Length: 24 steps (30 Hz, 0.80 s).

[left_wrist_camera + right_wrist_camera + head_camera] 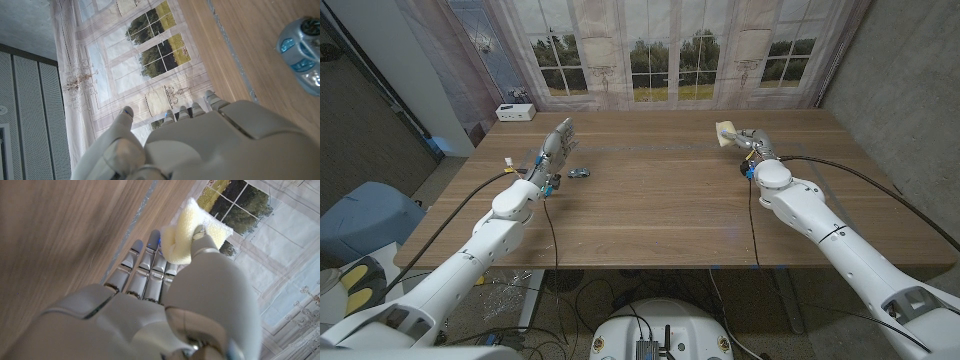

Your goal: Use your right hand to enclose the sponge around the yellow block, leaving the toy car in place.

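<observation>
Your sponge (192,235), pale yellow with a white face, is folded up against the right hand (165,280) at the surface's far right. Your small blue-and-silver toy car (579,173) sits upright, well left of it.

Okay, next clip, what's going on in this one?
A two-armed robot stands at a wooden table. Its right hand is at the far right of the table, thumb and fingers pinching a pale yellow sponge that looks folded in the grip. Whether a yellow block is inside the sponge cannot be told. The left hand holds nothing, fingers extended, beside a small blue toy car that sits on the table untouched.
</observation>
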Each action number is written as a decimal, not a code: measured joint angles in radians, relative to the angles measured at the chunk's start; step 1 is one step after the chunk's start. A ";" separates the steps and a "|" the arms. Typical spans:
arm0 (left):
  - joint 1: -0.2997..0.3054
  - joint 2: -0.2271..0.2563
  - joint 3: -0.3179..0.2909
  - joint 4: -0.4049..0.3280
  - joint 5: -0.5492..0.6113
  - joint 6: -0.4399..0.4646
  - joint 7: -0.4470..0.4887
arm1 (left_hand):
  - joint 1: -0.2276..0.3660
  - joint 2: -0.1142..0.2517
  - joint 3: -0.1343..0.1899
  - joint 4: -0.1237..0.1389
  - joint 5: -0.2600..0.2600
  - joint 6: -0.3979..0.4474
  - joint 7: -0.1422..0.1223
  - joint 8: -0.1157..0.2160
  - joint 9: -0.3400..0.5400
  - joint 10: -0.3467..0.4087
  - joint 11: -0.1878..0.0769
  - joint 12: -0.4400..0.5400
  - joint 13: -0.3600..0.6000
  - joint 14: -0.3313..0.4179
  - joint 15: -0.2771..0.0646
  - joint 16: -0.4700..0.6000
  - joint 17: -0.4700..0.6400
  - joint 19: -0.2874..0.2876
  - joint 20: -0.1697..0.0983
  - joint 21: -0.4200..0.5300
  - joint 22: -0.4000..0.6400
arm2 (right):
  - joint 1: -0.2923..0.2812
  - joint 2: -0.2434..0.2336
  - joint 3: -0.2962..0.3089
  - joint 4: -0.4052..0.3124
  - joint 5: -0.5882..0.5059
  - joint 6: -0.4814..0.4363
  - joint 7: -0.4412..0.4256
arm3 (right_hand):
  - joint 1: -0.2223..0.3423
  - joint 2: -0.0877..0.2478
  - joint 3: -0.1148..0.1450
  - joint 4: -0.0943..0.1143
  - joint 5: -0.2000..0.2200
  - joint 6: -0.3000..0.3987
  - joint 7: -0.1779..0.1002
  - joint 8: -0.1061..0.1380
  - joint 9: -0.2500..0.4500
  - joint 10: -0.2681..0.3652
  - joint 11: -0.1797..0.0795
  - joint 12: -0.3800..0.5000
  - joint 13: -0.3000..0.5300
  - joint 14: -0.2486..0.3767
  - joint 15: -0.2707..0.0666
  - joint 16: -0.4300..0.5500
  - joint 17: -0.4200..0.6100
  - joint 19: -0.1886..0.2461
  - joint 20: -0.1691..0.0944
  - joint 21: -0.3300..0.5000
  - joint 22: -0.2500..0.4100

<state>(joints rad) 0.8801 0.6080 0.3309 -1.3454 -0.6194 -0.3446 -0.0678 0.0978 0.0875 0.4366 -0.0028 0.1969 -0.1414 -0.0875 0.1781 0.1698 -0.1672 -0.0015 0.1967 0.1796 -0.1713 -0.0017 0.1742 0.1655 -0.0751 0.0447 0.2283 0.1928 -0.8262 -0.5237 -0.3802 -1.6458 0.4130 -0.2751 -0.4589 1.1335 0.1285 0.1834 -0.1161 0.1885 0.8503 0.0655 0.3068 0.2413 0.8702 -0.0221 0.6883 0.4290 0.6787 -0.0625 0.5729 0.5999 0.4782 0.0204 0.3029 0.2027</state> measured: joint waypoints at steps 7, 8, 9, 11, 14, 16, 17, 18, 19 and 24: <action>0.009 0.005 -0.004 -0.008 -0.001 -0.002 0.002 | 0.000 0.000 0.000 0.000 0.000 0.000 0.000 0.000 0.000 0.000 0.000 0.000 0.000 0.000 0.000 0.000 0.000 0.000 0.000 0.000 0.000 | -0.015 -0.004 0.014 -0.005 0.051 0.049 0.034 | 0.000 0.000 0.008 0.001 -0.003 0.006 0.006 -0.002 0.002 0.000 0.000 0.008 0.000 0.000 0.000 0.000 0.005 0.003 0.003 0.003 0.000; 0.010 0.005 -0.005 -0.009 -0.001 -0.002 0.002 | 0.000 0.000 0.000 0.000 0.000 0.000 0.000 0.000 0.000 0.000 0.000 0.000 0.000 0.000 0.000 0.000 0.000 0.000 0.000 0.000 0.000 | -0.018 -0.004 0.017 -0.005 0.062 0.059 0.041 | 0.000 0.000 0.008 0.001 -0.003 0.006 0.006 -0.003 0.002 0.000 0.000 0.008 0.000 0.000 0.000 0.000 0.005 0.003 0.003 0.003 0.000; 0.011 0.006 -0.005 -0.010 -0.002 -0.003 0.002 | 0.000 0.000 0.000 0.000 0.000 0.000 0.000 0.000 0.000 0.000 0.000 0.000 0.000 0.000 0.000 0.000 0.000 0.000 0.000 0.000 0.000 | -0.021 -0.005 0.020 -0.005 0.073 0.070 0.049 | 0.000 0.000 0.008 0.001 -0.003 0.006 0.006 -0.003 0.002 0.000 0.000 0.008 0.001 0.000 0.000 0.000 0.008 0.003 0.003 0.003 0.000; 0.013 0.006 -0.006 -0.011 -0.003 -0.004 0.002 | 0.000 0.000 0.000 0.000 0.000 0.000 0.000 0.000 0.000 0.000 0.000 0.000 0.000 0.000 0.000 0.000 0.000 0.000 0.000 0.000 0.000 | -0.025 -0.005 0.025 -0.005 0.091 0.087 0.062 | 0.000 0.000 0.008 0.001 -0.004 0.006 0.006 -0.002 0.002 0.000 0.000 0.008 0.006 0.000 0.000 0.000 0.010 0.005 0.005 0.005 0.000; 0.015 0.008 -0.008 -0.012 -0.004 -0.005 0.001 | 0.000 0.000 0.000 0.000 0.000 0.000 0.000 0.000 0.000 0.000 0.000 0.000 0.000 0.000 0.000 0.000 0.000 0.000 0.000 0.000 0.000 | -0.030 -0.005 0.030 -0.005 0.116 0.107 0.082 | 0.000 0.000 0.008 0.002 -0.004 0.006 0.006 0.000 0.002 0.000 0.000 0.008 0.006 0.004 -0.004 0.000 0.014 0.011 0.004 0.010 0.000; 0.017 0.008 -0.009 -0.013 -0.005 -0.006 0.001 | 0.000 0.000 0.000 0.000 0.000 0.000 0.000 0.000 0.000 0.000 0.000 0.000 0.000 0.000 0.000 0.000 0.000 0.000 0.000 0.000 0.000 | -0.034 -0.005 0.035 -0.002 0.133 0.124 0.095 | 0.000 0.000 0.008 0.002 -0.006 0.006 0.006 0.000 0.003 0.000 0.000 0.008 0.003 0.004 -0.004 0.000 0.014 0.013 0.007 0.010 0.002; 0.017 0.009 -0.009 -0.013 -0.005 -0.006 0.001 | 0.000 0.000 0.000 0.000 0.000 0.000 0.000 0.000 0.000 0.000 0.000 0.000 0.000 0.000 0.000 0.000 0.000 0.000 0.000 0.000 0.000 | -0.034 -0.005 0.035 -0.002 0.137 0.128 0.098 | 0.000 0.000 0.008 0.002 -0.007 0.006 0.006 0.000 0.003 0.000 0.000 0.008 0.001 0.004 -0.004 0.000 0.016 0.013 0.007 0.010 0.004; 0.019 0.009 -0.010 -0.013 -0.006 -0.006 0.001 | 0.000 0.000 0.000 0.000 0.000 0.000 0.000 0.000 0.000 0.000 0.000 0.000 0.000 0.000 0.000 0.000 0.000 0.000 0.000 0.000 0.000 | -0.036 -0.004 0.037 0.000 0.151 0.140 0.110 | 0.000 0.000 0.008 0.002 -0.007 0.006 0.006 0.000 0.003 0.000 0.000 0.008 0.001 0.004 -0.004 0.000 0.018 0.013 0.007 0.010 0.005; 0.020 0.009 -0.010 -0.014 -0.006 -0.007 0.001 | 0.000 0.000 0.000 0.000 0.000 0.000 0.000 0.000 0.000 0.000 0.000 0.000 0.000 0.000 0.000 0.000 0.000 0.000 0.000 0.000 0.000 | -0.039 -0.003 0.040 0.003 0.153 0.142 0.112 | 0.000 0.000 0.009 0.002 -0.007 0.006 0.006 0.000 0.003 0.000 0.000 0.008 0.001 0.004 -0.004 0.000 0.019 0.013 0.007 0.010 0.005; 0.024 0.012 -0.013 -0.016 -0.009 -0.008 -0.001 | 0.000 0.000 0.000 0.000 0.000 0.000 0.000 0.000 0.000 0.000 0.000 0.000 0.000 0.000 0.000 0.000 0.000 0.000 0.000 0.000 0.000 | -0.045 0.003 0.049 0.018 0.205 0.190 0.163 | 0.000 0.000 0.014 0.000 -0.009 0.006 0.006 0.000 0.008 0.000 0.000 0.009 -0.001 0.015 -0.004 0.000 0.021 0.019 0.012 0.016 0.005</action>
<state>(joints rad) 0.9041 0.6200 0.3176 -1.3611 -0.6281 -0.3527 -0.0685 0.0978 0.0875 0.4366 -0.0027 0.1969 -0.1414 -0.0875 0.1781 0.1698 -0.1672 -0.0016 0.1967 0.1796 -0.1713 -0.0017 0.1742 0.1655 -0.0752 0.0446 0.2284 0.1928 -0.8717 -0.5211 -0.3310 -1.6275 0.6183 -0.0853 -0.2963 1.1337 0.1283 0.1970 -0.1164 0.1796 0.8558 0.0710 0.3072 0.2492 0.8703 -0.0220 0.6973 0.4284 0.6933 -0.0661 0.5729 0.6212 0.4969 0.0323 0.3187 0.2072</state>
